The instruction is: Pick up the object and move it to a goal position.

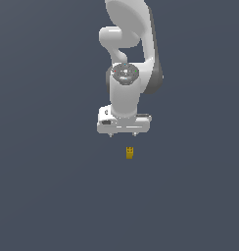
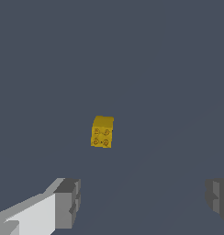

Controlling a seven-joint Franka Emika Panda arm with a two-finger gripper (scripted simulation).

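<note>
The object (image 1: 130,152) is a tiny mustard-yellow block with small dark marks on top, lying on the flat grey surface. In the wrist view the object (image 2: 102,131) shows four round studs on one face. My white gripper (image 1: 123,134) hangs just above and slightly behind it, apart from it. In the wrist view the two grey fingertips (image 2: 68,202) stand wide apart with nothing between them, so the gripper (image 2: 143,202) is open. The block is much narrower than the gap.
The white arm (image 1: 126,44) rises behind the gripper toward the top of the exterior view. A plain dark grey surface (image 1: 53,196) fills everything else in both views.
</note>
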